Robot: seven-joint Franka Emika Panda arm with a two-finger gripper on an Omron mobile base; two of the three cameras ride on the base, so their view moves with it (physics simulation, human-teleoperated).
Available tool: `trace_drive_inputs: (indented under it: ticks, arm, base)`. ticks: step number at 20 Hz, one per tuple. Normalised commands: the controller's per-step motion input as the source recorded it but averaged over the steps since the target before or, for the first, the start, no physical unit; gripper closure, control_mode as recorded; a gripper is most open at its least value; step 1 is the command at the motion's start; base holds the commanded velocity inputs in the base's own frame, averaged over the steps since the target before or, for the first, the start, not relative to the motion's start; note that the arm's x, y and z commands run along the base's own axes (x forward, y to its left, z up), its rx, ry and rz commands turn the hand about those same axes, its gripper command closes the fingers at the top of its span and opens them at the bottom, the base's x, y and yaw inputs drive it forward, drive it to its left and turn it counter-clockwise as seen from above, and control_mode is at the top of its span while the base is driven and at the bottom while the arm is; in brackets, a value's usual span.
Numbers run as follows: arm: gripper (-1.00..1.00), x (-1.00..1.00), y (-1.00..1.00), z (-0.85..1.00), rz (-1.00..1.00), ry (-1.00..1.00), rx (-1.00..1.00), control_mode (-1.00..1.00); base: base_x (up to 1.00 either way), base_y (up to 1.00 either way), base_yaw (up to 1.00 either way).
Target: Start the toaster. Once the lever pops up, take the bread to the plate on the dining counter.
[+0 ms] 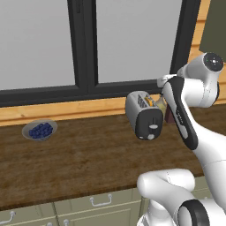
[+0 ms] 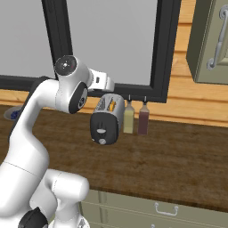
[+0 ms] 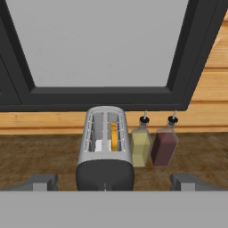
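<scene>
The silver-grey toaster stands on the wood counter under the window, its black end panel toward me. It also shows in the left base view as toaster and in the right base view as toaster. A tan slice of bread stands in its right slot, and that bread peeks out of the top. My gripper hovers above and just in front of the toaster, open, with its fingertips wide to either side and nothing between them. The plate and the dining counter are out of view.
Two bottles stand right beside the toaster, a yellow one and a dark red one. A grey bowl of blue berries sits far left on the counter. The black window frame runs behind, and a wall cabinet hangs at the upper right.
</scene>
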Motion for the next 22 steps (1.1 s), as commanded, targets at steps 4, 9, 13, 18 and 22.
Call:
trace_drive_inputs:
  ticks: [4,9,13,18,22]
  arm:
    - [-1.0,0.0,0.0,0.0,0.0,0.0,0.0,-1.0]
    - [-1.0,0.0,0.0,0.0,0.0,0.0,0.0,-1.0]
    - [-1.0,0.0,0.0,0.0,0.0,0.0,0.0,-1.0]
    - [-1.0,0.0,0.0,0.0,0.0,0.0,0.0,-1.0]
    - [-1.0,0.0,0.0,0.0,0.0,0.0,0.0,-1.0]
  base:
    - [0.0,0.0,0.0]
    - [0.0,0.0,0.0]
    - [0.0,0.0,0.0]
    - [0.0,0.0,0.0]
    - [0.0,0.0,0.0]
